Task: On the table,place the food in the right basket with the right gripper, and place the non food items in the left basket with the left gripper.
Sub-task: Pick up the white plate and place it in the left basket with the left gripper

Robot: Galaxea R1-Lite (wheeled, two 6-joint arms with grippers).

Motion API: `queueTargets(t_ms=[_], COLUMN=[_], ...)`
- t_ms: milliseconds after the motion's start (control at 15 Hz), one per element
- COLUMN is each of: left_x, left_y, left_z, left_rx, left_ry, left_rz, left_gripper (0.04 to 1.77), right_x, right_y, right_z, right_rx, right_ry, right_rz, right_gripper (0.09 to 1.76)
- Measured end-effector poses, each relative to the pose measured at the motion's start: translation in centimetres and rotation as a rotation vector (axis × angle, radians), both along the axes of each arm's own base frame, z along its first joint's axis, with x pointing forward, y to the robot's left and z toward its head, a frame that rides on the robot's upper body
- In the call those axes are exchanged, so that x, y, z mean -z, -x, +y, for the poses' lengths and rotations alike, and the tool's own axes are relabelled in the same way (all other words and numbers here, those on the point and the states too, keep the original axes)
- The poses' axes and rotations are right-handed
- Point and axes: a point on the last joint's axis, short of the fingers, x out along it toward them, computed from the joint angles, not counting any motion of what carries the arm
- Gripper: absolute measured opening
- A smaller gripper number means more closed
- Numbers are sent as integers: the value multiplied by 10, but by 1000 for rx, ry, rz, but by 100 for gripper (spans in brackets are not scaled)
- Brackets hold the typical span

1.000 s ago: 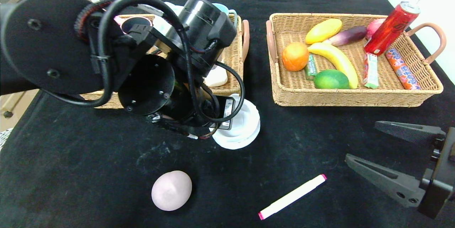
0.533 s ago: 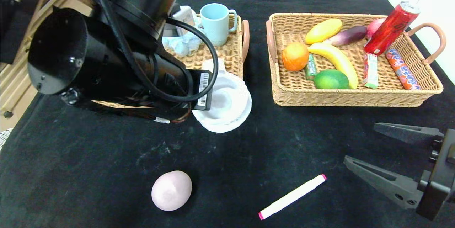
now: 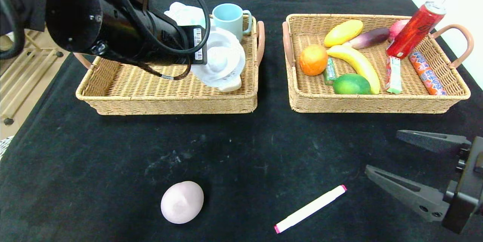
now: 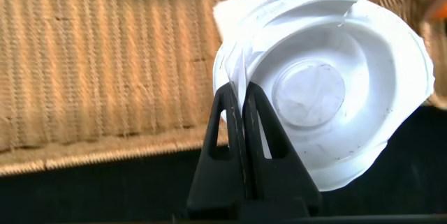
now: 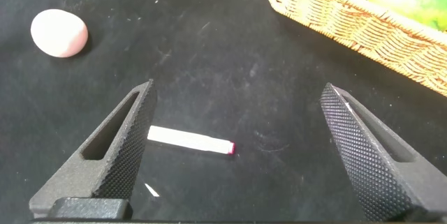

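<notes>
Left gripper (image 4: 243, 112): black, two long pointed fingers pinched tight on the rim of the round white bowl (image 4: 328, 95), held tilted above the left basket (image 3: 151, 83), a shallow tan wicker tray; a white rounded soap-like bar (image 3: 231, 85) lies beneath the bowl, a pale blue mug (image 3: 228, 18) at the far corner. Right gripper (image 5: 237, 140): dark grey fingers spread wide, nothing held, hovering over the black-cloth table (image 3: 234, 147) near the white marker with pink ends (image 3: 310, 208). Pale pink egg-shaped lump (image 3: 182, 202): on the cloth, well apart from the marker. Right basket (image 3: 377, 100): tan wicker, holding a round orange (image 3: 313, 59) and a slim green gum pack (image 3: 330, 70) among other food.
</notes>
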Motion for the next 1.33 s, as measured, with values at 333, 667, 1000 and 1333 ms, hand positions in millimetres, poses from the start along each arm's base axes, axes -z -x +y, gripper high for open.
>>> queueTargets(t_ms=[333,667,1000,1333], left_x=[5,16,24,28], left_y=[-26,-45,-51,-54], left_z=[-1,-1,-3,-3], left_rx=[-28,-60,-68,-71], left_ry=[9,7,-8,-8], left_rz=[-44,-46,-27,-18], left_gripper=[12,12,12,51], right_x=[-2,-6,-7,-7], right_y=[0,4,6,6], right_z=[-1,-3,-4,-4], right_rx=[2,0,-2,-1], right_ry=[-4,-17,-21,-21], right_rz=[-6,-25,-31,-31], right_gripper=[171,171,171,171])
